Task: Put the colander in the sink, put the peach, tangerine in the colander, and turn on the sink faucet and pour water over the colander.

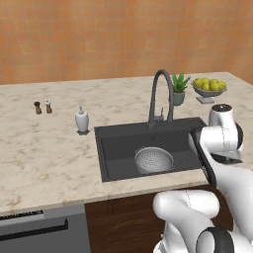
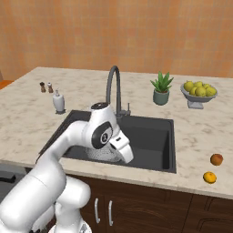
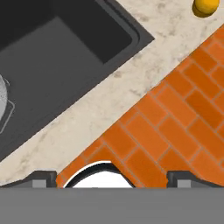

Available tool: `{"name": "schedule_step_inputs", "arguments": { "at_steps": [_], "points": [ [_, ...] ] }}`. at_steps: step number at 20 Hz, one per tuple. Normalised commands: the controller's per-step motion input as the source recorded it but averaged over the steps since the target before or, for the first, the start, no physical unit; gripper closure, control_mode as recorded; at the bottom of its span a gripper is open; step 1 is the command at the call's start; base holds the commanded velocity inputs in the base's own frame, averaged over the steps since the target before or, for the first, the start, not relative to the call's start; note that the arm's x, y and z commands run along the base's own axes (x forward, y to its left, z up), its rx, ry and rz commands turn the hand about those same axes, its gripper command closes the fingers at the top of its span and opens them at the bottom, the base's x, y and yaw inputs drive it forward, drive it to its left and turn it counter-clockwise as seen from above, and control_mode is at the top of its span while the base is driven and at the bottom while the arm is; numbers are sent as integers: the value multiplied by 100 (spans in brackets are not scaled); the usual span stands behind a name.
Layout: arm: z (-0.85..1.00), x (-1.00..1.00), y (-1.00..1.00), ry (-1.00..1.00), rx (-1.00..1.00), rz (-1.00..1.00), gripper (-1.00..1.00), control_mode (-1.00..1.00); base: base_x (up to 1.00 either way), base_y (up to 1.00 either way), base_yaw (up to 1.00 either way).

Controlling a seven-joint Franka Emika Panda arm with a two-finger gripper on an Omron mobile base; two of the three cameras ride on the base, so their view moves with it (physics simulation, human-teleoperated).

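The perforated silver colander (image 1: 154, 159) sits in the dark grey sink (image 1: 118, 143), near its front. In the right base view my arm hides most of the colander (image 2: 101, 155). The reddish peach (image 2: 216, 159) and the orange tangerine (image 2: 210, 177) lie on the counter right of the sink (image 2: 154, 136), close to the front edge. The tall dark faucet (image 1: 160, 94) arches over the back rim, with no water running. My gripper (image 3: 113, 178) is open and empty above the sink's front right edge, looking down at counter and floor. The colander's rim (image 3: 3, 103) and the tangerine (image 3: 205, 6) show there.
A white soap bottle (image 1: 81, 120) and two small shakers (image 1: 42, 106) stand left of the sink. A potted plant (image 2: 161, 88) and a bowl of lemons (image 2: 198, 93) stand at the back right. Orange brick floor (image 3: 175, 118) lies below the counter's front edge.
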Motion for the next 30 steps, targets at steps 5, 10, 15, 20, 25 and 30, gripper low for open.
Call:
{"name": "schedule_step_inputs", "arguments": {
  "at_steps": [5, 10, 15, 20, 25, 30],
  "points": [
    [14, 7, -98, 31, 0, -1, -100, -100, 0, 0, 0],
    [8, 0, -100, 8, 0, 0, -100, -100, 0, 0, 0],
    [0, -10, -100, -7, 1, 0, -100, -100, 0, 0, 0],
    [0, -1, -94, -7, 3, 0, -100, -100, 0, 0, 0],
    [-4, 9, -77, 0, 5, 0, -100, -100, 0, 0, 0],
    [-16, 21, -50, -2, 12, 0, -100, -100, 0, 0, 0]
  ]
}}
